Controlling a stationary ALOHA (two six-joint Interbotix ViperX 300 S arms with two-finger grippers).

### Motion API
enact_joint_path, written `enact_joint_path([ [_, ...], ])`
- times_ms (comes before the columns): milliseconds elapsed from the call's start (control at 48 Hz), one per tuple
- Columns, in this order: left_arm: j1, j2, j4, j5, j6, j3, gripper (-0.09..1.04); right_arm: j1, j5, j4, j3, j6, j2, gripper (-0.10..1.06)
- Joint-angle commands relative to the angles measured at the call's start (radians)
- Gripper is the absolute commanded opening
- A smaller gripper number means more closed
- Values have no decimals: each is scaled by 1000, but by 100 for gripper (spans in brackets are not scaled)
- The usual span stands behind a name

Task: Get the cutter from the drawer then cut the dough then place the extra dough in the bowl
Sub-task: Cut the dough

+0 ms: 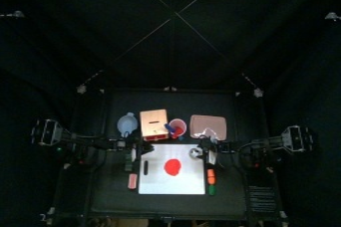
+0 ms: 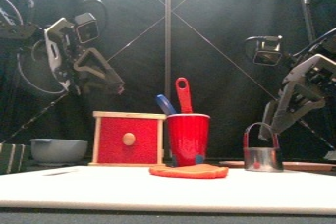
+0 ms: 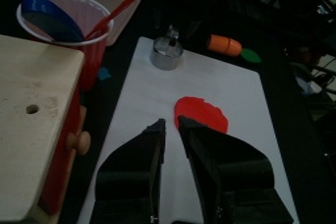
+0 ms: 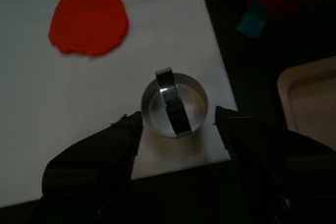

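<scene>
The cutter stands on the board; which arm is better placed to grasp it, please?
Right. The right gripper hangs just above the cutter, jaws open; the left gripper is across the dough from it.

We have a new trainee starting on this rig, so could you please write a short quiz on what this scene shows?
1. True or false: the dough lies in the bowl.
2. Where does the cutter stand? A) in the drawer B) on the white board C) on the pink tray
3. Fill in: the gripper that hangs open above the cutter is the ____ one.
Key: 1 false, the dough lies flat on the white board; 2 B; 3 right, the right gripper.
</scene>
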Motion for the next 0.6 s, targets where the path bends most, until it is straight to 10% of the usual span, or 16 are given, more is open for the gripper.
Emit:
enact_joint_path([
  [21,0,-6,-3,-9,2,-12,62,-2,-8,-5,-21,-2,3,92],
  [604,2,18,-15,-8,2,-15,62,0,-8,-5,-21,-2,12,82],
])
